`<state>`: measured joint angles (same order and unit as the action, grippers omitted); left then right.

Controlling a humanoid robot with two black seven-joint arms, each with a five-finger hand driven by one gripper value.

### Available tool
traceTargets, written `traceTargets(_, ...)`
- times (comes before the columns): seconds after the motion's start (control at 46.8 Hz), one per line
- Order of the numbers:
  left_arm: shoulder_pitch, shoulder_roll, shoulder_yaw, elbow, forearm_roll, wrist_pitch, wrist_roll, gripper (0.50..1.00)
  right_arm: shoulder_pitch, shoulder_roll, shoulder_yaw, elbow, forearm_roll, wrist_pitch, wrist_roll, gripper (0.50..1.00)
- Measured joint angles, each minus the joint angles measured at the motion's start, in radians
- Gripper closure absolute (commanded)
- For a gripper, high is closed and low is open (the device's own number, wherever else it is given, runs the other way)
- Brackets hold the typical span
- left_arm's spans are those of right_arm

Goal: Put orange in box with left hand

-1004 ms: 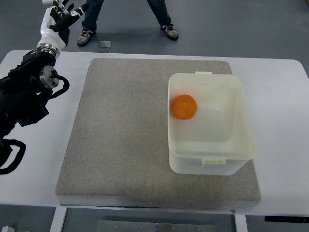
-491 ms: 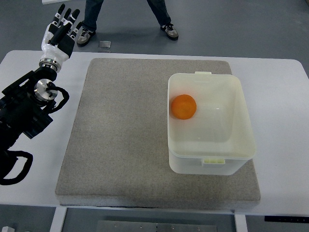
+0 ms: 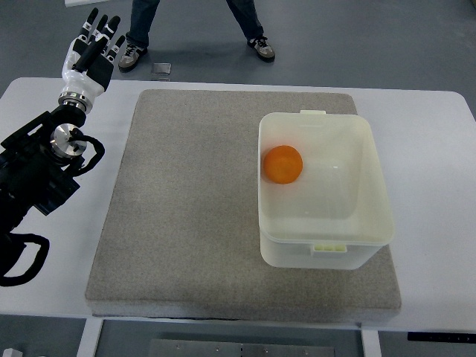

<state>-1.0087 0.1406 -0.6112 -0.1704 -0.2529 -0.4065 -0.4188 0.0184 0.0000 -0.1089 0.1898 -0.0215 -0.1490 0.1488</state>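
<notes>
Top view findings follow. Orange (image 3: 282, 164) lies inside the box (image 3: 372, 178), resting on the floor of the container against its left wall, toward the 9 o'clock side of the interior. Box is a pale, translucent rectangular tub with small tabs at its far and near rims. It stands on a grey mat (image 3: 186, 216), occupying the 3 o'clock portion of that mat. Mat in turn lies on a white table (image 3: 439, 134), with bare table showing on the left, right and far sides.

Left hand (image 3: 91, 52) is at the 10 o'clock corner of the scene, over the far left edge of the table, well apart from both box and orange. Its fingers (image 3: 104, 28) are extended and slightly spread, pointing away from the robot, and they hold nothing. Black arm (image 3: 37, 175) behind it runs down the left edge, with cable loops visible near the wrist and lower down.

Right hand does not appear.

Beyond the far table edge, at 12 o'clock, a person's legs and shoes (image 3: 262, 47) stand on the grey floor. A small flat grey item (image 3: 161, 69) lies on the floor near them; its nature cannot be determined.
</notes>
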Motion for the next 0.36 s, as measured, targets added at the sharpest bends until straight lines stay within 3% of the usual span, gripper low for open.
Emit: traceTargets(0.363,-0.001,-0.004,-0.001,0.0,0.0,0.001,0.0,0.501,0.0,0.0,0.0,0.0,0.0,0.0,0.0,0.568)
